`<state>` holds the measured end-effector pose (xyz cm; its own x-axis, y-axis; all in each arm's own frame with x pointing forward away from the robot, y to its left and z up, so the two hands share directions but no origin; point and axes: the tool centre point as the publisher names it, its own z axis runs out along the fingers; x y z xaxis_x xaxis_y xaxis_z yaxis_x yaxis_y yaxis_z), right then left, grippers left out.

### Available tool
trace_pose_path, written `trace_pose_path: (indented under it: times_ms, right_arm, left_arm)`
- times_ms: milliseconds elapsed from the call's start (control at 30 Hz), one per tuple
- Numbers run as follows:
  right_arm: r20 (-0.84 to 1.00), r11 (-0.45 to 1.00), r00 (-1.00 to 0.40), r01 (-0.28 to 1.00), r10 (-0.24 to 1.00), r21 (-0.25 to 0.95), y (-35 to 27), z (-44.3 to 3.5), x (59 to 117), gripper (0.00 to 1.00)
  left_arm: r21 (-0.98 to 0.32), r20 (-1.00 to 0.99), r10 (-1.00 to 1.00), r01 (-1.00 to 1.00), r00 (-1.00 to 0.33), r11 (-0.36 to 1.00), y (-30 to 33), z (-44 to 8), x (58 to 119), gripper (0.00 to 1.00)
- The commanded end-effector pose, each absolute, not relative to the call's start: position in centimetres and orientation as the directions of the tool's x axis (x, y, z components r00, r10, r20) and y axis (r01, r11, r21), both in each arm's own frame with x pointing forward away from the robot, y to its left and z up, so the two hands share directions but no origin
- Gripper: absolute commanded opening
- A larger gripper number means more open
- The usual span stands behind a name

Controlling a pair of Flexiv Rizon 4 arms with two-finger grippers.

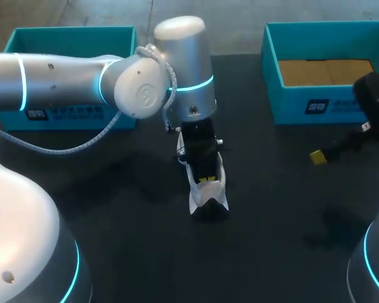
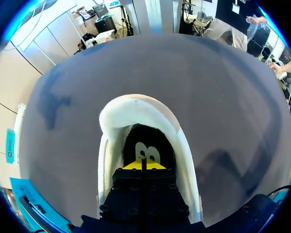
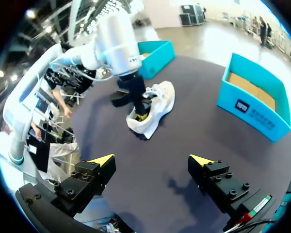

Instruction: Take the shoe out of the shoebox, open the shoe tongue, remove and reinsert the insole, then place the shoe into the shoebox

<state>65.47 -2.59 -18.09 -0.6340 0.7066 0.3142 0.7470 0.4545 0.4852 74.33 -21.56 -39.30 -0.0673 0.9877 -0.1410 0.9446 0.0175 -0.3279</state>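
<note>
On the dark table (image 1: 114,208) the shoe (image 1: 199,201) stands outside the shoebox (image 1: 328,104), so the first step looks done. The left gripper (image 1: 206,179) sits inside the shoe's opening, tips pressed together, with the insole (image 2: 148,141) just ahead; whether they pinch it cannot be told. The right gripper (image 3: 152,160) hangs wide open and empty, the shoe well ahead of it. Insole work and reboxing seem left.

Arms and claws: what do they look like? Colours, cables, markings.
Left arm and right arm: rounded silver-white links with glowing cyan rings. A pale corrugated cable runs along the left arm. Left claw and right claw: blocky black bodies studded with screws, two fingers each, bright yellow tips.
</note>
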Motion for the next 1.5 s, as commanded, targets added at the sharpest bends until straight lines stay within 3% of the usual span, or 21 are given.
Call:
trace_pose_path:
  times_ms: [33,1000,1500]
  right_arm:
    - [0.310,0.472,-0.662,0.723,0.683,0.504,-2.1,-18.7,65.2,1.00]
    - [0.305,0.482,-0.676,0.710,0.671,0.514,-1.5,-18.8,65.1,1.00]
    - [0.316,0.474,-0.671,0.716,0.671,0.513,-1.2,-19.2,64.9,1.00]
  left_arm:
    - [-0.336,-0.132,0.989,0.942,-0.069,0.020,-21.9,-40.0,74.2,0.00]
    - [-0.287,-0.148,0.986,0.957,-0.077,0.032,-22.0,-38.0,73.7,0.00]
    - [-0.288,-0.123,0.987,0.955,-0.106,0.067,-22.4,-40.1,73.0,0.00]
